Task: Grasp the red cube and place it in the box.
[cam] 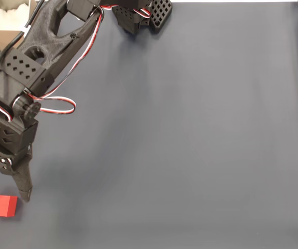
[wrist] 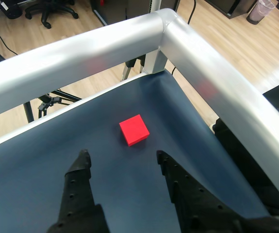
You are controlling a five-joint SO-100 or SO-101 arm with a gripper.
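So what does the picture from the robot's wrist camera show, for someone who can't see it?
A small red cube sits on a dark blue mat, just ahead of the robot's two open black fingers. Shiny silver rails run along the table's edges and meet at a corner, with wooden floor beyond them.

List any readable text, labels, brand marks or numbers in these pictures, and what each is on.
None can be read.
The red cube has plain faces with no marking.
The claw, open, and the black arm carry no legible lettering.
The box shows no print on the part in view.
The dark mat is unmarked.
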